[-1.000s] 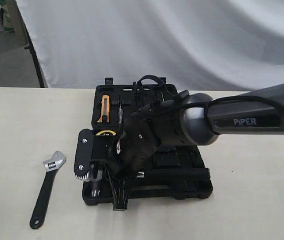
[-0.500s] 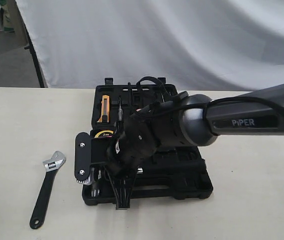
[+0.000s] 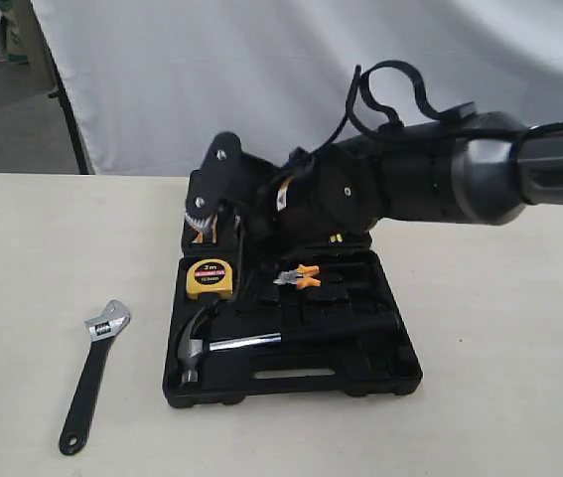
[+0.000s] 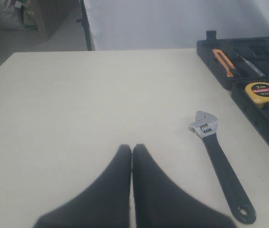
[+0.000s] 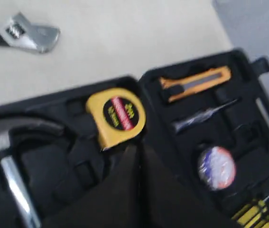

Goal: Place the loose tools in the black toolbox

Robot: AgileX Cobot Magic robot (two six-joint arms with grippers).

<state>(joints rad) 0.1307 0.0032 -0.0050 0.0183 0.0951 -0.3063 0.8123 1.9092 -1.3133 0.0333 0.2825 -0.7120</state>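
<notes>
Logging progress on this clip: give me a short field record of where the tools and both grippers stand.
hammer: lying in the toolbox, in the half with the slot handle
wrench: on the table, left of the toolbox, nothing touching it
left gripper: shut, empty, over bare table short of the wrench
right gripper: shut, empty, raised above the open toolbox
left to stow: wrench

toolbox [image 3: 400, 382] 1 | hammer [image 3: 245, 343] 1 | wrench [image 3: 91, 374] 1 | tape measure [image 3: 210, 278] 1 | pliers [image 3: 300, 278] 1

Exterior cam looked down across table [image 3: 499, 328], mid-range; wrist cams sat low, close; all three caught wrench [image 3: 90, 378], toolbox [image 3: 360, 383].
</notes>
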